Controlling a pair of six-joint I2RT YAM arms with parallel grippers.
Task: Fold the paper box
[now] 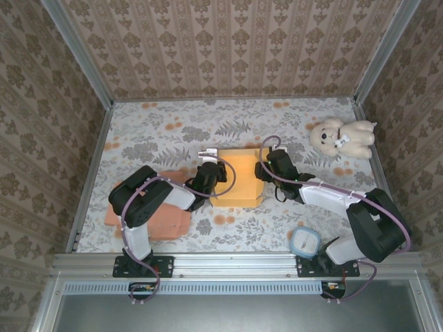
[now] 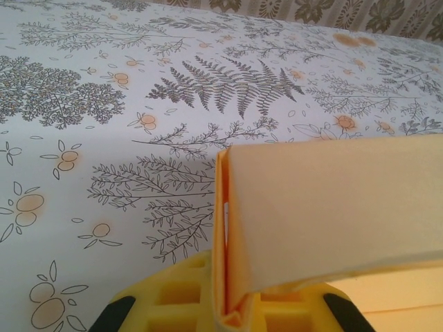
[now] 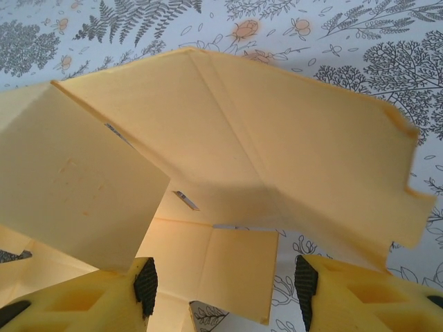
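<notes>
**Paper box** (image 1: 235, 178): found mid-bench between the two arms, on the fern-patterned bench (image 1: 173, 131). It is part-formed, with panels raised but none seen locked.

**Step in hand (judged):** the right-side wall is to be brought up and tucked while the left edge is anchored.
- The left pinch is best used as a fixed anchor so the base is not dragged.
- The wall panel (image 3: 291, 138) should be taken close to its scored crease, not at the notched free corner, where thin card is likely to buckle.
- The fold should be led along the existing crease lines.
- The small slit (image 3: 185, 200) should be watched, in case a tab is meant for it.

**Left gripper** (image 2: 232, 308): the jaws are clenched on a doubled fold at the box's left edge. The fold is seen standing upright between the yellow fingers (image 2: 173, 301). From above, the arm is folded back at the elbow, and the wrist is reached rightward, low over the bench.

**Right gripper** (image 3: 225, 290): the jaws are released and set apart, with nothing pinched between them. A side flap (image 3: 76, 180) is seen beyond the fingers. The arm is stretched leftward from its base, and the wrist is held low at the box's right edge.

**Clutter:** a teddy bear (image 1: 342, 137) is noted well apart at the far right. A blue-rimmed container (image 1: 304, 242) is noted near the right base.
</notes>
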